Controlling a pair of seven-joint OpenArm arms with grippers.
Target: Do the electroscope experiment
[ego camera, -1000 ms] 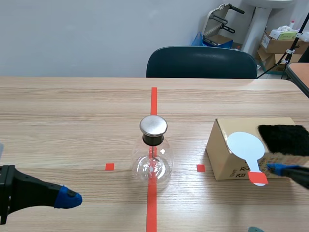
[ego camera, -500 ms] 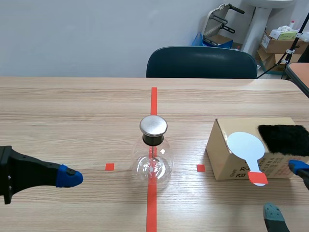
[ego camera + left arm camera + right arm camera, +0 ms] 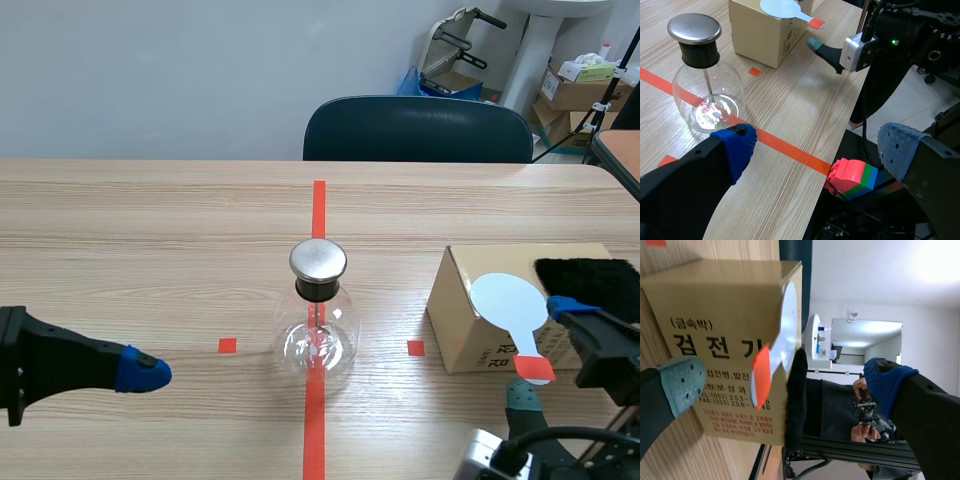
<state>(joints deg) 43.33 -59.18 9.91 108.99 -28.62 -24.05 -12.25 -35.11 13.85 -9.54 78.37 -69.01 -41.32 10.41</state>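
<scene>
The electroscope, a glass flask with a metal cap, stands on the red centre line. To its right a cardboard box carries a white paddle with an orange handle sticking out over its near edge. A black fur cloth also lies on the box. My right gripper is open, its pads on either side of the orange handle without touching it. My left gripper is open and holds nothing. It is held well above the table, left of the flask.
A dark chair stands behind the table's far edge. Boxes and gear crowd the back right corner. In the left wrist view a coloured toy block lies below the table's near edge. A person's hands show past the box.
My right gripper has turned and moved down and left, bringing its fingers around the paddle's orange handle. The left gripper rose slightly, then held still.
</scene>
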